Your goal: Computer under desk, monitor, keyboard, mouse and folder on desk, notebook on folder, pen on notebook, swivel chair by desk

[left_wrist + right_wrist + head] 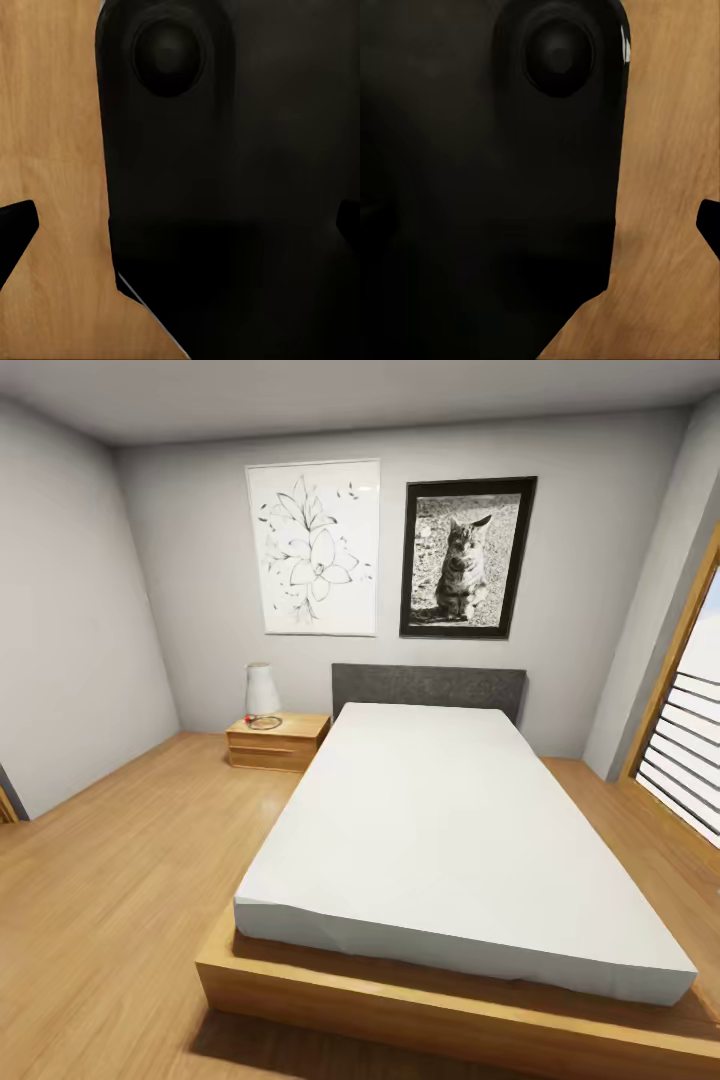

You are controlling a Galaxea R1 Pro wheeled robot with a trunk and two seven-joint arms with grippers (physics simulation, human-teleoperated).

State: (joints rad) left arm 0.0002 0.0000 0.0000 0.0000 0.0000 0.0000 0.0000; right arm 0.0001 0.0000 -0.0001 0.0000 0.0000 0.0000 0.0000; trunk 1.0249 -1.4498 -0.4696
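Wooden plank floor (110, 900) all round, with a low wood-framed bed under a white mattress (440, 830) straight ahead, grey padded headboard against the far wall. Off the bed's far left corner, a small wooden nightstand (277, 742) carrying a white lamp (262, 690). Above, a pale flower drawing (315, 548) and a black-framed cat photograph (466, 558); slatted window (690, 760) at right.

Whereabouts of the glossy black surface, the grey swivel chair and the bright blue folder: impossible to tell from here. Probably in transit towards them.

Left hand (180, 232) spread wide, black fingertips (15, 232) far apart, holding nothing, hanging beside the black robot body (225, 187) above the floor. Right hand (540, 229): one fingertip (709, 225) to be made out, opening impossible to tell.

Judging ahead: folder likely light, thin, somewhat bendy and slick. Best pinched at an edge overhanging the chair seat and carried level.
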